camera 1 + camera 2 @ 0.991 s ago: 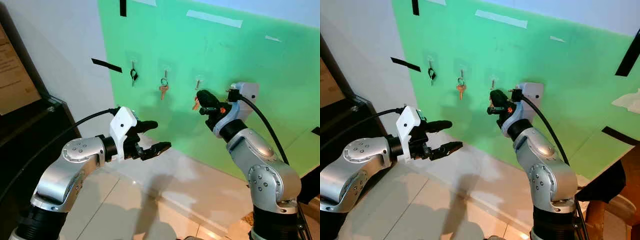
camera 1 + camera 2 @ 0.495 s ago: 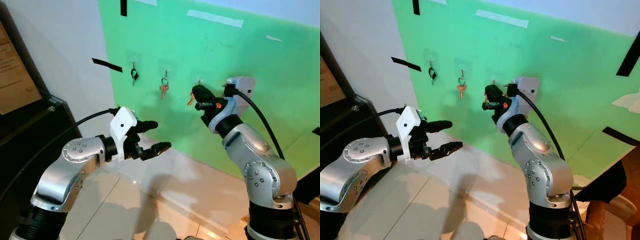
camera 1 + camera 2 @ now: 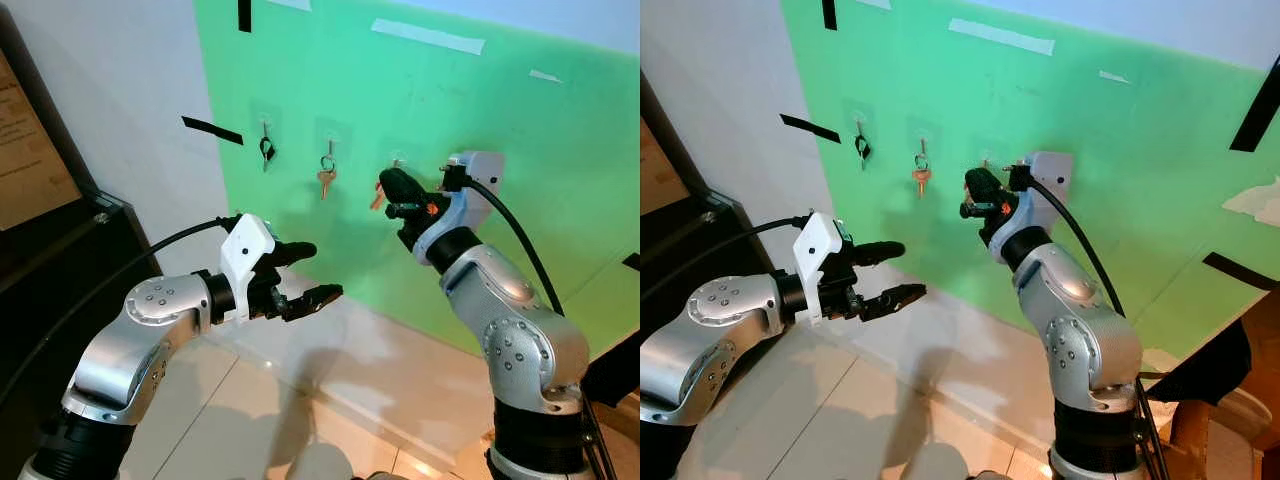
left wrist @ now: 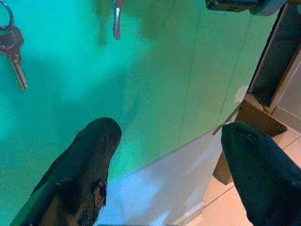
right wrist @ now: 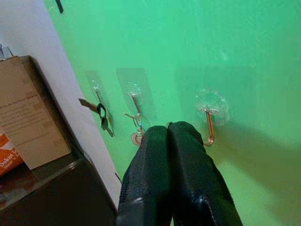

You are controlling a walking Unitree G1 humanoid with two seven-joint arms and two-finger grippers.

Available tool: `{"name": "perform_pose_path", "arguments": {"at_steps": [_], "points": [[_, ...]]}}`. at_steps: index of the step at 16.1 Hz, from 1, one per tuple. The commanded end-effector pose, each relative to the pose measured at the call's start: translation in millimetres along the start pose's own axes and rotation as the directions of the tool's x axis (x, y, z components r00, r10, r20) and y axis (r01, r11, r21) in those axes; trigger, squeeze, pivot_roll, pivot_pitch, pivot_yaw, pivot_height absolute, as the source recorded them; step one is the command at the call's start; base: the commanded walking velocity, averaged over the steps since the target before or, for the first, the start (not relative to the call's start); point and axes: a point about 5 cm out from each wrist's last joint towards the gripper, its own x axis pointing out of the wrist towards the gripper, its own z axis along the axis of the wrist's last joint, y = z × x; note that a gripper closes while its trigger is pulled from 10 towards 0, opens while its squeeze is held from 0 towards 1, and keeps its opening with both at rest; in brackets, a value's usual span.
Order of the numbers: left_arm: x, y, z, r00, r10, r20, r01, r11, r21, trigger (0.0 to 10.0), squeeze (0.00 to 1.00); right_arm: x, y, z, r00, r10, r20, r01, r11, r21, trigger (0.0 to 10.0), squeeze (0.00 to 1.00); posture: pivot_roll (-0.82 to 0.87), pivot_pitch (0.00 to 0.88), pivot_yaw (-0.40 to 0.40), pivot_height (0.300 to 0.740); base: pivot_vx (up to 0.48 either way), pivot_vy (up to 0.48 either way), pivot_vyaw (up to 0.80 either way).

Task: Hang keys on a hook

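I hold the right gripper (image 3: 388, 186) just beside the empty hook (image 5: 209, 123) on the green wall (image 3: 560, 130), fingers closed on the key (image 3: 377, 200) so its ring can reach it. The left gripper (image 3: 312, 270) waits with fingers spread, clear of the work.

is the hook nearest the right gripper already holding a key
No, in the right wrist view the rightmost hook hangs bare on the green wall, with the right gripper shut just beside it.
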Motion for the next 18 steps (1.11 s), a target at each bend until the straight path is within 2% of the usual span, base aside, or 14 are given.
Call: {"name": "perform_pose_path", "arguments": {"at_steps": [1,4,8,18], "points": [[1.1,-3.7,6.0,1.000,-0.018,0.009,0.017,1.000,0.026,10.0,0.00,3.1,3.9,1.2,1.000,0.023,0.001,-0.023,1.000,0.006,10.0,0.00,-0.03,0.000,-0.043,0.740,0.000,0.000,0.00],[1.1,-0.7,8.2,0.999,0.018,0.029,-0.020,0.999,0.048,10.0,0.00,4.9,5.2,0.0,1.000,0.030,-0.003,-0.030,1.000,0.008,10.0,0.00,-0.03,0.000,-0.043,0.740,0.000,0.000,0.00],[0.7,2.7,10.4,0.997,0.054,0.050,-0.057,0.996,0.066,10.0,0.00,6.5,0.4,-2.2,1.000,-0.020,-0.006,0.020,1.000,0.013,10.0,0.00,-0.01,0.000,-0.051,0.740,0.000,0.000,0.00],[-1.5,1.2,7.8,0.998,0.047,0.046,-0.050,0.997,0.067,10.0,0.00,2.6,-17.2,-8.4,0.989,-0.149,-0.020,0.150,0.987,0.055,10.0,0.00,-0.01,0.000,-0.052,0.740,0.000,0.000,0.00]]}}
